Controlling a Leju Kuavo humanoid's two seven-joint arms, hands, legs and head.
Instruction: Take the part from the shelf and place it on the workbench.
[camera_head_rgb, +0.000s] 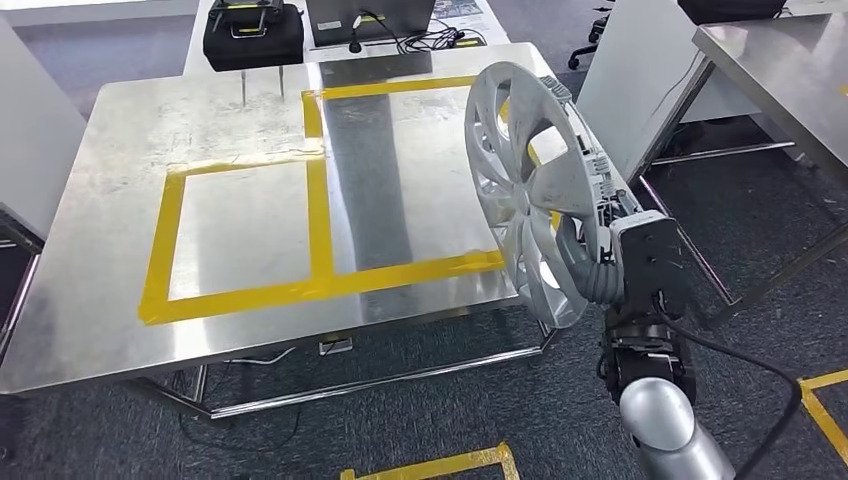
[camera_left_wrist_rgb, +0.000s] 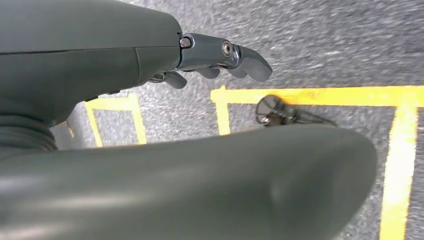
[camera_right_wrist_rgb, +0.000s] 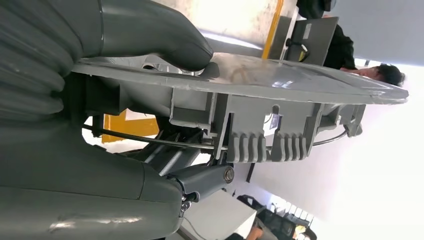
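Over the steel surface (camera_head_rgb: 250, 240), the right hand (camera_head_rgb: 600, 265) grips the wheel cover (camera_head_rgb: 530, 190) upright, not yet set down.

Grey carpet floor (camera_head_rgb: 420, 420) w/ yellow tape marks (camera_head_rgb: 440, 465); 2nd steel table (camera_head_rgb: 770, 70) at 2 o'clock, white desk (camera_head_rgb: 470, 20) w/ cables at 12, black case (camera_head_rgb: 253, 35) at 11

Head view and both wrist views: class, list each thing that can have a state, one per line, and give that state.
Silver plastic wheel cover: held on edge, above the bench's right side, not set down.
Right hand: grips the cover's rim.
Left hand: holds nothing, fingers loosely curled, over the grey floor.
Steel workbench with yellow tape rectangles: taped areas bare.
Black case: closed, at the far edge.
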